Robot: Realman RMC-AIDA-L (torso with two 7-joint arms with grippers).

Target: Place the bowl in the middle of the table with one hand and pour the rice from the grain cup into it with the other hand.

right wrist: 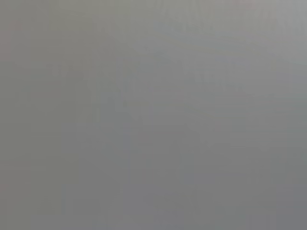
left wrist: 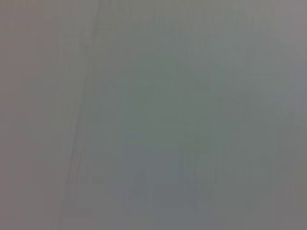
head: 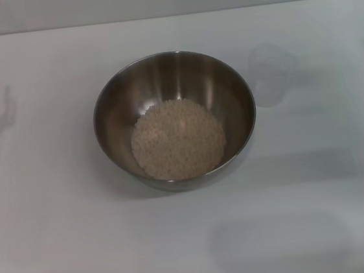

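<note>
The stainless-steel bowl (head: pixel 174 119) stands upright near the middle of the white table (head: pixel 54 221) in the head view. A loose heap of pale rice (head: pixel 178 139) lies in its bottom. The small clear grain cup (head: pixel 273 73) shows only faintly, standing on the table to the right of the bowl and a little behind it, apart from it. Neither gripper shows in the head view. Both wrist views show only a plain grey surface, with no fingers and no objects.
The table's far edge (head: pixel 169 16) runs across the top of the head view, with a grey wall behind it. Faint shadows lie on the tabletop at the left, at the right edge and in front of the bowl.
</note>
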